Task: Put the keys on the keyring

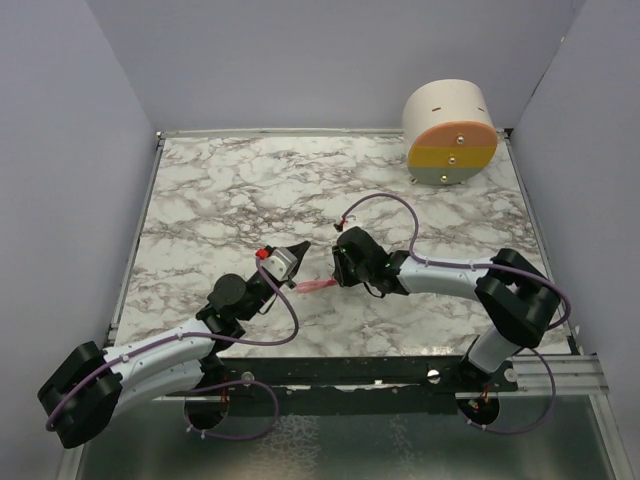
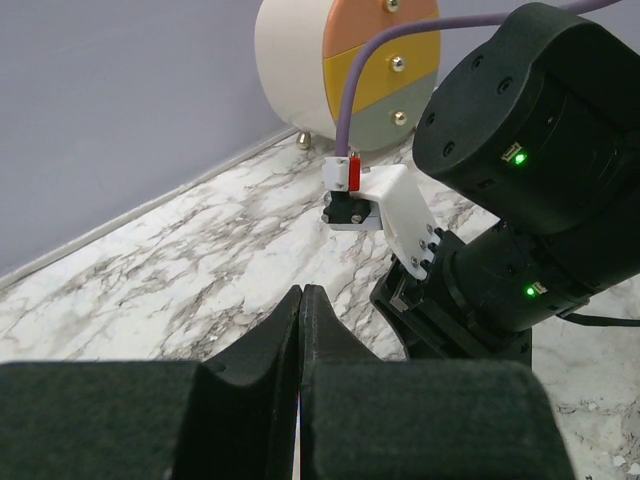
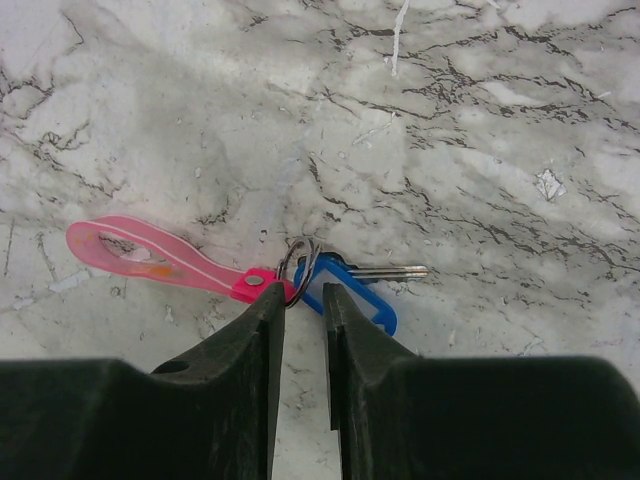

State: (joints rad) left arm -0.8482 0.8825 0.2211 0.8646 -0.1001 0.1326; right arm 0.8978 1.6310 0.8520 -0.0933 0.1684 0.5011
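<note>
Item 1: thin silver wire keyring (image 3: 252, 283) with translucent pink plastic strap tag, flat on white-and-grey marble-patterned table (image 1: 250, 190); ring directly at the right jaw tips, tag trailing off to their left.

Item 2: small key (image 3: 352, 297), blue plastic head, short silver shank; head overlapping the ring at the same tips, shank just beyond. Threaded or not: cannot tell.

Right gripper (image 3: 302, 296): narrow slit between jaws; pinching or not, cannot tell.

Left gripper (image 2: 302, 293): jaws pressed together, nothing visible between.

Item 3: round cream drum cabinet (image 1: 450, 135), peach, yellow and grey fronts closed, well beyond both jaws; contents hidden.
</note>
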